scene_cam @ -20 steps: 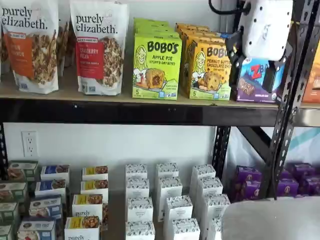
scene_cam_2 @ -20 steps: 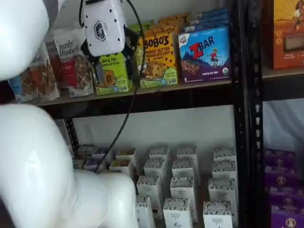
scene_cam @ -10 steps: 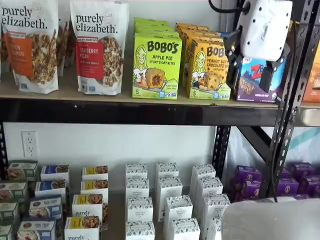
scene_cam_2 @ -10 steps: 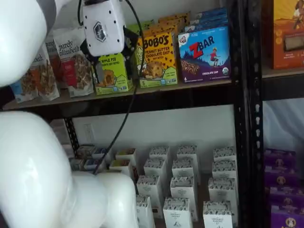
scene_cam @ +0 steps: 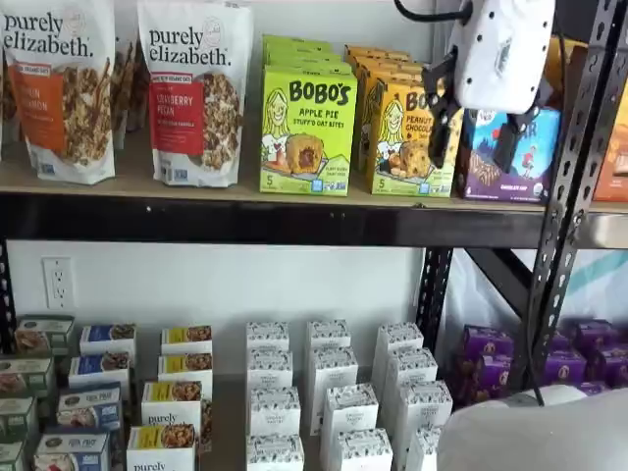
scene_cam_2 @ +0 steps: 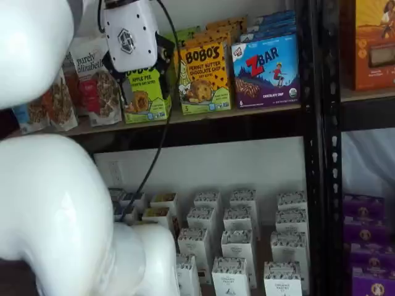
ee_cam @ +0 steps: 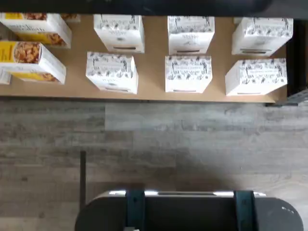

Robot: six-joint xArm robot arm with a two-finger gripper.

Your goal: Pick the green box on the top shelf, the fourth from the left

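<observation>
— What's around you?

— Grey plank floor (ee_cam: 192, 139) below my wrist, then a tan board of small white cartons (ee_cam: 188, 73). Behind the rack, a white wall with an outlet (scene_cam: 58, 282).

— And your pincer?

— My pincer (scene_cam: 472, 132) hangs in front of the top shelf (scene_cam: 245, 218), fingers apart, holding nothing. The green box (scene_cam: 307, 130) stands upright on that shelf, left of it in a shelf view, beside the yellow-orange Bobo's box (scene_cam: 407, 137). More green boxes are lined up behind it.
</observation>
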